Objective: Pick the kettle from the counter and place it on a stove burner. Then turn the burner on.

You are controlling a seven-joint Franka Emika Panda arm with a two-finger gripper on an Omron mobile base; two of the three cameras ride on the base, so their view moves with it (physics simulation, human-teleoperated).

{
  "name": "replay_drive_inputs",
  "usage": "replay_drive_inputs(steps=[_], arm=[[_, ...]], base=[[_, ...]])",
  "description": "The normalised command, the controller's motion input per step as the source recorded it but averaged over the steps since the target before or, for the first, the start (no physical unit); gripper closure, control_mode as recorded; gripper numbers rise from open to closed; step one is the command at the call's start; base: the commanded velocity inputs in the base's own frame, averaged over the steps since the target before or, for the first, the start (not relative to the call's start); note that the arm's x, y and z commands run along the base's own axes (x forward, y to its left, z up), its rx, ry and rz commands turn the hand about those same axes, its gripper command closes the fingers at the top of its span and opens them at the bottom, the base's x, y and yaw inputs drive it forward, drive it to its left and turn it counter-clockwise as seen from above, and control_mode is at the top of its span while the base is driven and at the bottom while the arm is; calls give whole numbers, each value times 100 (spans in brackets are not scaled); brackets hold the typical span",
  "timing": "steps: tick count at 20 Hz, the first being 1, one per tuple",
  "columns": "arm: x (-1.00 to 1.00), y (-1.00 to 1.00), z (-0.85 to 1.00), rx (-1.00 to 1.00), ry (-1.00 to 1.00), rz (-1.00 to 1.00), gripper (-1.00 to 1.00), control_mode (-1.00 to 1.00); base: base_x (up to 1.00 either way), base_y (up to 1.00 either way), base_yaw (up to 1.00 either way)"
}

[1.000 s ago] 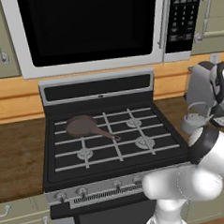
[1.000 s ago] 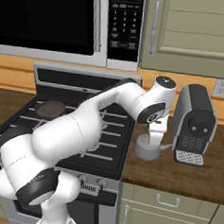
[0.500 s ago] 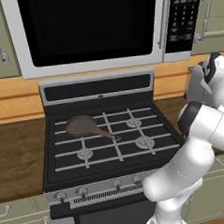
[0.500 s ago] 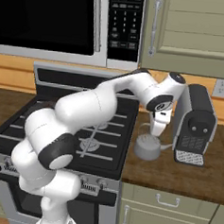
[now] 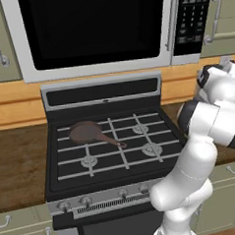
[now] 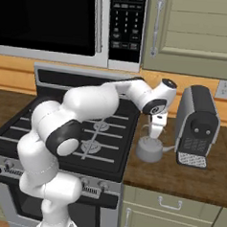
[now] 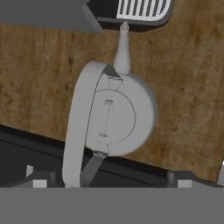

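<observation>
The pale grey kettle (image 6: 149, 149) stands upright on the dark wood counter (image 6: 178, 173), just right of the stove and left of the coffee machine. My gripper (image 6: 155, 132) hangs straight above it, pointing down, jaws wide open and apart from it. From above in the hand view, the kettle (image 7: 121, 114) has its arched handle (image 7: 78, 127) standing upright and its spout (image 7: 123, 49) pointing at the machine's drip tray. The fingertips (image 7: 175, 177) stand wide apart at the bottom edge. Stove burners (image 6: 91, 145) (image 5: 152, 149) lie bare under grey grates.
A brown frying pan (image 5: 86, 132) rests on the stove's rear left burner. A dark coffee machine (image 6: 197, 125) stands close to the kettle's right. Silver knobs (image 5: 123, 193) line the stove front. A microwave (image 5: 89, 30) hangs above the stove.
The arm's elbow has swung up and to the right, and the hand has turned above the kettle. The kettle has not moved. The jaws have stayed open.
</observation>
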Motion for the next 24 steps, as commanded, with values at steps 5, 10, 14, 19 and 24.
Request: replay_drive_inputs(steps=[5,10,14,19,24], arm=[[43,0,-30,-13,-13,-1,-100,-100],[44,0,-40,-13,-7,0,-100,-100],[59,-3,-25,-7,-2,0,-100,-100],[9,-7,0,0,0,0,-100,-100],[-1,0,0,0,0,0,100,-100]], base=[[0,0,0],[0,0,0],[0,0,0],[0,0,0],[0,0,0]])
